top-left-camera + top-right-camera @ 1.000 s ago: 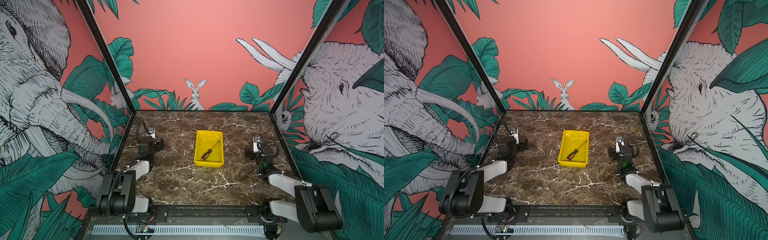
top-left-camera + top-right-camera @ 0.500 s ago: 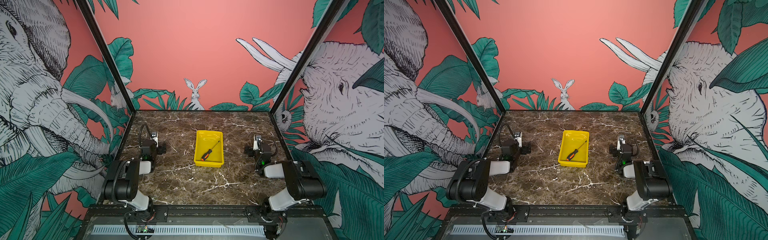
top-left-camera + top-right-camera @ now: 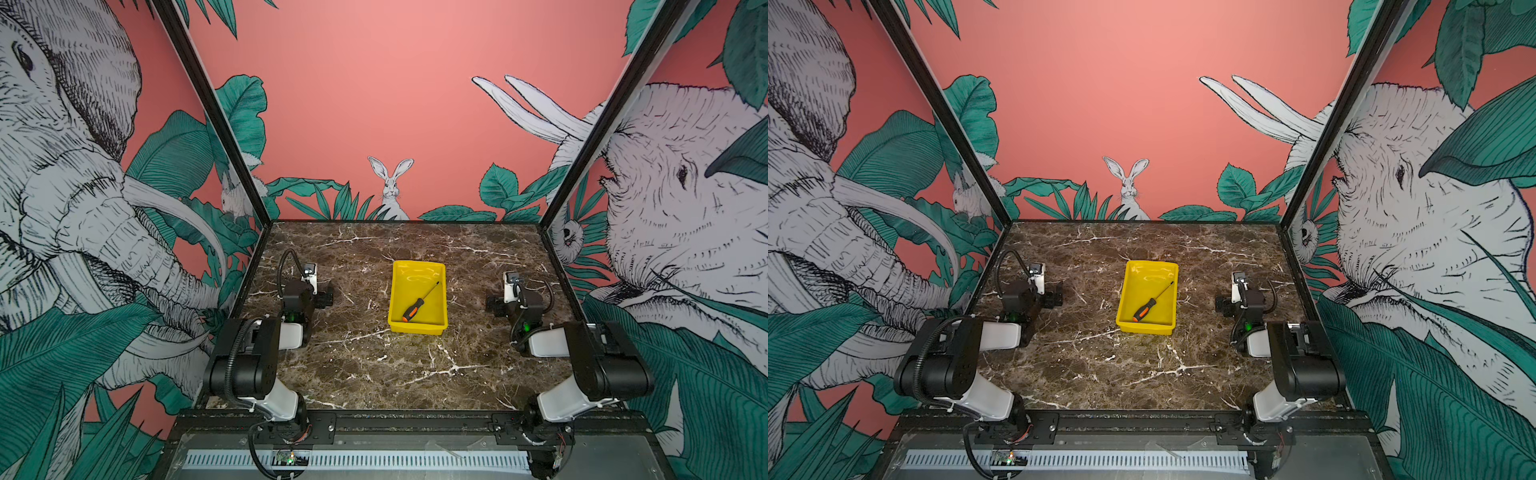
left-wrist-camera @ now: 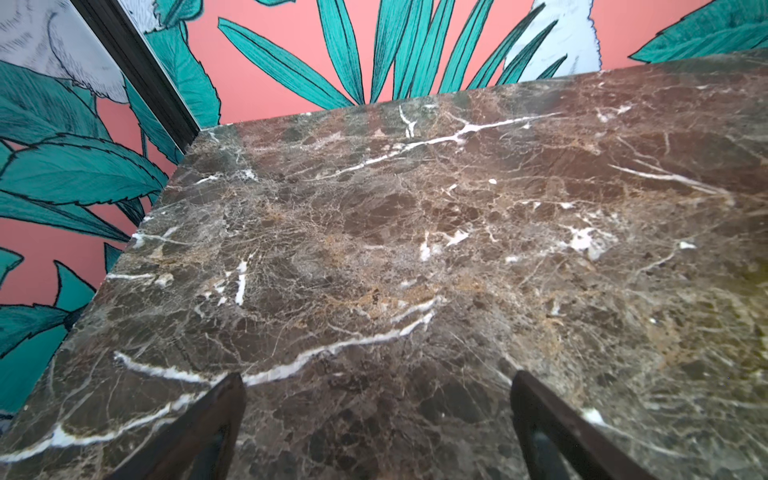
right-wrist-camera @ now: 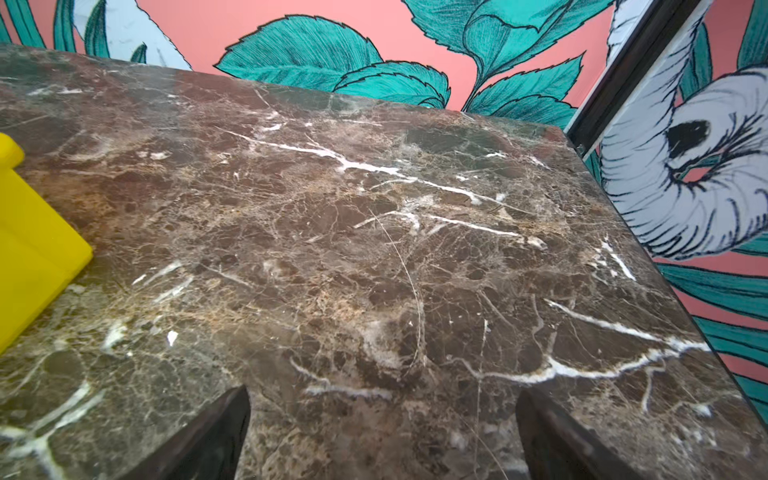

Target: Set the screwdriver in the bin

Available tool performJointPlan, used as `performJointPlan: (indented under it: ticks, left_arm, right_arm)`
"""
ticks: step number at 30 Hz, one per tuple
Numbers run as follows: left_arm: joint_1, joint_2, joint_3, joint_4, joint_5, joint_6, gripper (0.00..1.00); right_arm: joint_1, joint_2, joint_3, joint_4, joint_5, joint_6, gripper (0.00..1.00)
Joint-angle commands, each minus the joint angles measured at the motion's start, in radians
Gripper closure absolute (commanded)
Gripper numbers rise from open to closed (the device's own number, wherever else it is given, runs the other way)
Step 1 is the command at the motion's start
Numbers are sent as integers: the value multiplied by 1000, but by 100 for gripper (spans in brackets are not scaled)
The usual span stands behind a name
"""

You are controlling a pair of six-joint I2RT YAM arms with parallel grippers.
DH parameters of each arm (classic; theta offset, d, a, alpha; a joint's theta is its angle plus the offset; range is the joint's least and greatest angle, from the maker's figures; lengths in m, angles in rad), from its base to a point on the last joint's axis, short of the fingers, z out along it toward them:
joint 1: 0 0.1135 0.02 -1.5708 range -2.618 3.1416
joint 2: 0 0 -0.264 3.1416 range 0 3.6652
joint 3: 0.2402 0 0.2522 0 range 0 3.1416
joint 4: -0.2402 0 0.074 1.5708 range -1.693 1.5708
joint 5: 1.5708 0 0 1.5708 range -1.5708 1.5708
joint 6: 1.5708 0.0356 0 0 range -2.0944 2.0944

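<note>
A small screwdriver [image 3: 417, 305] [image 3: 1148, 306] with a black-and-orange handle and a thin dark metal shaft lies inside a shallow, rectangular, bright yellow plastic bin [image 3: 417, 329] [image 3: 1145, 329] at the centre of both top views. It lies diagonally, with its handle toward the bin's lower left corner and its tip toward the upper right. The bin sits on a dark brown, marble-patterned desk [image 3: 374, 374].

The left pincer [image 3: 326, 297] is low at the left of the frame and the right pincer [image 3: 493, 303] is low at the right, each well apart from the bin. In each wrist view the dark fingers [image 4: 203, 432] [image 5: 552, 440] stand wide apart with only bare desk between them. Both pincers [image 4: 377, 376] [image 5: 384, 391] are open and grip nothing. A corner of the bin [image 5: 33, 257] shows in the right wrist view.
</note>
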Motion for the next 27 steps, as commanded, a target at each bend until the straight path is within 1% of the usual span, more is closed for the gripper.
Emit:
performJointPlan:
  ticks: [1, 9, 19, 27]
  left_arm:
    - [6, -6, -11, 26, 9, 14, 0]
    - [6, -9, -9, 19, 2, 10, 0]
    - [6, -8, -9, 18, 0, 11, 0]
    - [6, -6, -3, 12, 0, 11, 0]
  right_arm:
    - [-3, -13, -20, 105, 91, 33, 1]
    - [-3, -13, -14, 91, 123, 47, 1]
    - [-3, -9, -62, 187, 125, 41, 1]
    - [-3, -12, -45, 147, 33, 15, 1]
